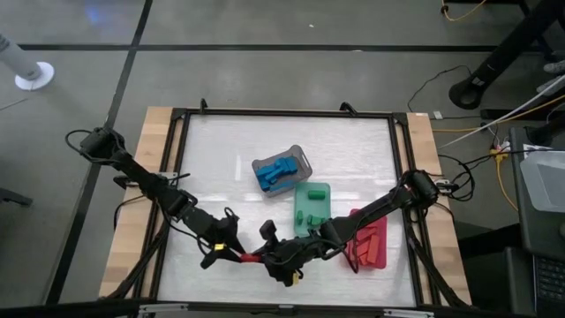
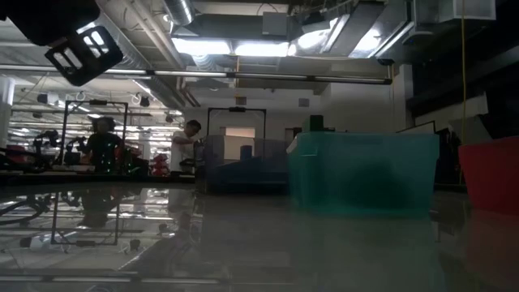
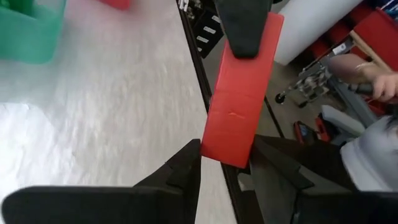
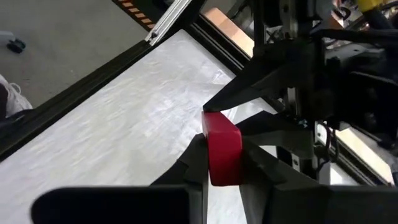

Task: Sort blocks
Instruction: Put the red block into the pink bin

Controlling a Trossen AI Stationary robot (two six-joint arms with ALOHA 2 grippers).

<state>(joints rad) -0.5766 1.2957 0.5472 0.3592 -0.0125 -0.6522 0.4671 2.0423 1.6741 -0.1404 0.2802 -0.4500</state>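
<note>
We have a handover in mid-air near the front edge of the white tabletop [image 1: 221, 150]. Our left hand [image 3: 225, 163] is partly closed on one end of a long red rectangular bar block [image 3: 239, 93], and our right hand [image 4: 225, 160] has clamped tight on the opposite end of the same bar. The two hands meet between the arms, just in front of the deep green rectangular bin [image 1: 312, 207], with the deep red rectangular bin [image 1: 372, 243] just beyond it to the right. A grey bin farther back holds blue blocks [image 1: 275, 174].

We judge that the risk sits in the release. With both hands gripping, any pull by one arm before the other lets go would twist the bar or drag it out of a grip. If the left hand opens while the right hand's hold is shallow, the bar could tip and drop. It hangs close to the tabletop's front edge, so a fall might send it over the black frame [image 1: 177, 159] and out of reach. Carrying it over the green bin also risks clipping that bin's wall.
</note>
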